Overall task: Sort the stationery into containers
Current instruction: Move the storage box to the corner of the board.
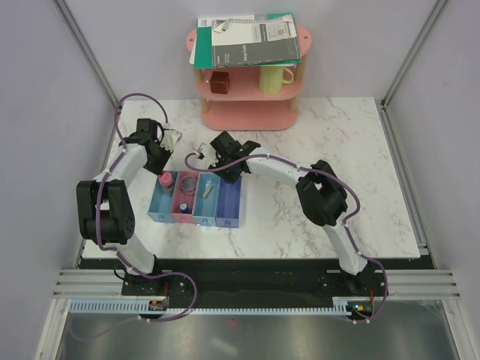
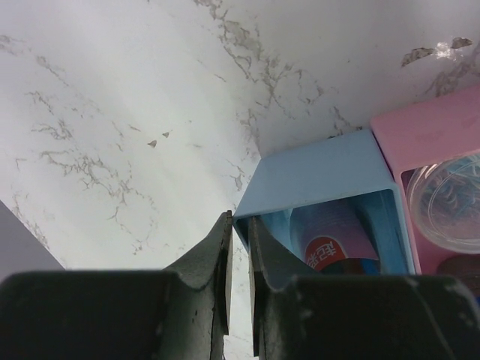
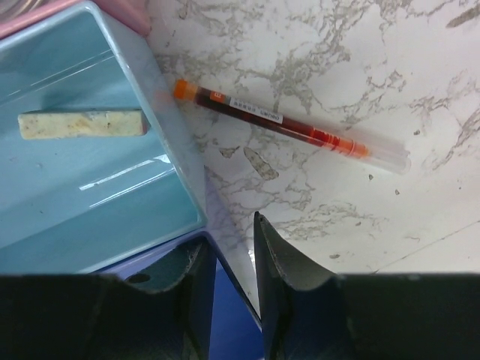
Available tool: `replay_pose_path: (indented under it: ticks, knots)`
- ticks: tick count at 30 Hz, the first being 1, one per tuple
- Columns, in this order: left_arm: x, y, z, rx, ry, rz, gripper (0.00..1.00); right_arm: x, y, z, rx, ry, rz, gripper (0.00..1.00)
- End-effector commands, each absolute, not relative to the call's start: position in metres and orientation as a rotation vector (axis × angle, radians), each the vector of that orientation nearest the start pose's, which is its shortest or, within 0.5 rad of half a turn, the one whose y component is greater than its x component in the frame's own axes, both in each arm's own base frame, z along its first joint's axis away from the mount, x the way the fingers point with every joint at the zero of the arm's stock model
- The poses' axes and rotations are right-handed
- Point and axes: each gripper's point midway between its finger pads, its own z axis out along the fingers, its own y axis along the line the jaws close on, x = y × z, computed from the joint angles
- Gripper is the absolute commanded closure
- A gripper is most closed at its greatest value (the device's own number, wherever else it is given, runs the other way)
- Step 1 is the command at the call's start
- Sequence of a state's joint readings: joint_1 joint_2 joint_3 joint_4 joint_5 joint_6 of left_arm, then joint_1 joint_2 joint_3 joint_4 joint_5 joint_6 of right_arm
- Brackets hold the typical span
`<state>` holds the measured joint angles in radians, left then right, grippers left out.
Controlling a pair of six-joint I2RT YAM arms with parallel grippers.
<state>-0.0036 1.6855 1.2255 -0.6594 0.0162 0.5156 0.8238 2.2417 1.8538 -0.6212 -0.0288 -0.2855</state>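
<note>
From above, the two arm bases sit closest, and both arms reach in over the marble table [image 1: 337, 150]. The left gripper [image 1: 163, 152] hangs at the far end of the blue tray [image 1: 160, 204], where the pink cylinder [image 1: 165, 180] lies. The right gripper [image 1: 223, 161] hangs over the far ends of the light blue tray [image 1: 204, 210] and the violet-blue tray [image 1: 229, 206]. The pink tray [image 1: 181, 215] holds a clear round disc [image 1: 189, 184] and a blue-capped tube [image 1: 184, 208]. Behind them stands a pink shelf rack [image 1: 247, 112] with notebooks [image 1: 247, 41], a yellow mug [image 1: 274, 77] and a brown cube [image 1: 220, 82].

The left wrist view shows its fingers [image 2: 214, 262] drawn almost together, the tray's wall between them, the tips just at the blue tray's corner.

In the right wrist view the fingers [image 3: 289, 285] stand partly apart, gripping the violet-blue tray's edge. A tan block [image 3: 81, 124] lies in the light blue tray. A red pen [image 3: 289, 124] lies on the marble just beside that tray's wall.
</note>
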Motion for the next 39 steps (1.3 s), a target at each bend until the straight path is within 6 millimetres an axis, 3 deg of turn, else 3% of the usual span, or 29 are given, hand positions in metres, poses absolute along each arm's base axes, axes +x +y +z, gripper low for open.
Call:
replay_pose_path:
  ticks: [1,4,5,14,20,25,33,35,39]
  knots:
    - [0.395,0.008,0.105,0.708,2.49,0.102,0.84,0.358,0.436,0.048,-1.418,2.105,0.347,0.68]
    - [0.397,0.009,0.108,0.704,2.487,0.116,0.84,0.358,0.447,0.046,-1.434,2.089,0.357,0.68]
    - [0.398,0.021,0.108,0.664,2.495,0.126,0.84,0.36,0.451,0.05,-1.43,2.077,0.363,0.68]
    - [0.4,0.032,0.106,0.635,2.51,0.164,0.86,0.351,0.483,0.043,-1.486,2.022,0.409,0.67]
    - [0.404,0.037,0.107,0.606,2.511,0.181,0.87,0.355,0.501,0.041,-1.503,1.974,0.415,0.68]
    - [0.41,0.038,0.106,0.58,2.508,0.187,0.87,0.366,0.507,0.036,-1.521,1.925,0.365,0.67]
    - [0.425,0.038,0.101,0.558,2.498,0.184,0.88,0.385,0.501,0.022,-1.515,1.911,0.281,0.67]
    - [0.427,0.037,0.101,0.552,2.497,0.174,0.88,0.39,0.499,0.023,-1.515,1.901,0.262,0.63]
    - [0.426,0.035,0.102,0.551,2.495,0.164,0.88,0.391,0.497,0.039,-1.521,1.865,0.269,0.4]
